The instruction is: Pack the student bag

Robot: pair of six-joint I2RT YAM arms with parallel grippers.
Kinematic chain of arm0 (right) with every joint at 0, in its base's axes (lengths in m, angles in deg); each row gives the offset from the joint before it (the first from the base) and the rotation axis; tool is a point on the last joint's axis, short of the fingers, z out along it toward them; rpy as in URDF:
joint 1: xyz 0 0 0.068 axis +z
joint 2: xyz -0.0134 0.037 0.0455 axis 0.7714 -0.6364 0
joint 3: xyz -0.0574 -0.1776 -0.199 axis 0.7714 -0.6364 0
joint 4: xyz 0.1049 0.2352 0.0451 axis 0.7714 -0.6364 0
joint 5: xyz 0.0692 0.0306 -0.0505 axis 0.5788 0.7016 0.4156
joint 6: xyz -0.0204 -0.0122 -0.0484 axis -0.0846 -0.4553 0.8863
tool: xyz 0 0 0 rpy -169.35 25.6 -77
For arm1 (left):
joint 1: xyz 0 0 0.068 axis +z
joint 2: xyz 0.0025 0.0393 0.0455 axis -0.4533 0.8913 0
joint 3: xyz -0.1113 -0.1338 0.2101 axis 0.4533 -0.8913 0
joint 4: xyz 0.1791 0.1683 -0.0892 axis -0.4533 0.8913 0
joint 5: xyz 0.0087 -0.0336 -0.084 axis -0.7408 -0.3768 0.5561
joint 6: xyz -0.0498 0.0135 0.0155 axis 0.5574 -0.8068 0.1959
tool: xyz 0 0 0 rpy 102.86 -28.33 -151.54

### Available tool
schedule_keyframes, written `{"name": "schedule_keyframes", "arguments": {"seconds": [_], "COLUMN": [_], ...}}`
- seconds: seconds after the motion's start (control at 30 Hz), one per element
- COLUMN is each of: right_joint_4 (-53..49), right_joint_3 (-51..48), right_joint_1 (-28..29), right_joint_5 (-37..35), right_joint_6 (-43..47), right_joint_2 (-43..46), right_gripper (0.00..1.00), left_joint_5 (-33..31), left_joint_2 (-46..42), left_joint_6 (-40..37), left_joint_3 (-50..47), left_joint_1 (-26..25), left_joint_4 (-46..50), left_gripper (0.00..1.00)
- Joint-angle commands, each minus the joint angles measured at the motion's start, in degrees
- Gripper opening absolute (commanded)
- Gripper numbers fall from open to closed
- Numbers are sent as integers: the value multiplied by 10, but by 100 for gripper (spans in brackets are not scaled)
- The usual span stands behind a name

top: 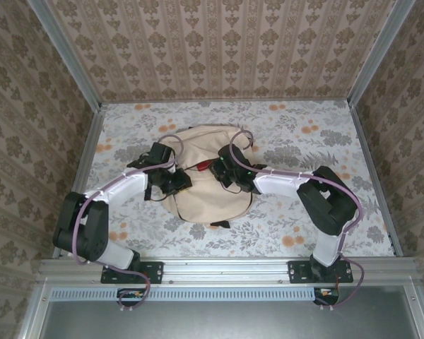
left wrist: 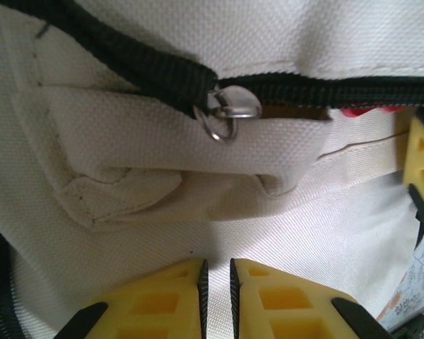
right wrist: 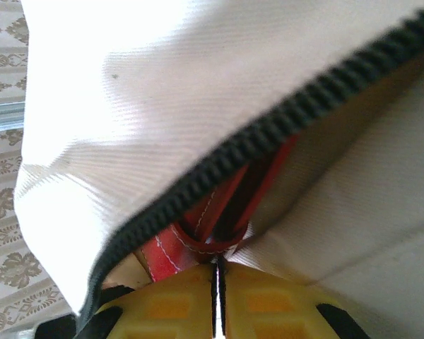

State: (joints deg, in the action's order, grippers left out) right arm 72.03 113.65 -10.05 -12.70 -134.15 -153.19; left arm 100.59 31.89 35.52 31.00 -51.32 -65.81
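The student bag (top: pixel 205 187) lies in the middle of the bench (top: pixel 304 148), between my arms. My right end effector (right wrist: pixel 218 272) is closed, seemingly nipping the red loop (right wrist: pixel 171 244) under the zipper (right wrist: pixel 268 138), likely to put the red case into the bag. My left end effector (left wrist: pixel 217 272) is narrow below the metal ring (left wrist: pixel 230 113), probably bracing the cloth. I cannot confirm a pinch.
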Motion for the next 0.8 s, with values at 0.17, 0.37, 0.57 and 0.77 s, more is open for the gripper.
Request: {"name": "schedule_keyframes", "arguments": {"seconds": [0.17, 0.37, 0.57, 0.77], "right_joint_4": [-2, 54, 112, 48], "right_joint_3": [58, 71, 66, 48], "right_joint_1": [-10, -10, -12, -17], "right_joint_5": [-10, -3, 25, 33], "right_joint_6": [15, 19, 14, 4], "right_joint_2": [-53, -73, -82, -72], "right_gripper": [10, 9, 10, 15], "left_joint_5": [4, 1, 5, 22], "left_joint_2": [21, 22, 32, 18], "left_joint_6": [4, 3, 5, 0], "left_joint_3": [5, -2, -4, 15], "left_joint_1": [-5, -5, -8, -4], "left_joint_4": [-12, -14, -17, -2], "left_gripper": [15, 15, 14, 14]}}
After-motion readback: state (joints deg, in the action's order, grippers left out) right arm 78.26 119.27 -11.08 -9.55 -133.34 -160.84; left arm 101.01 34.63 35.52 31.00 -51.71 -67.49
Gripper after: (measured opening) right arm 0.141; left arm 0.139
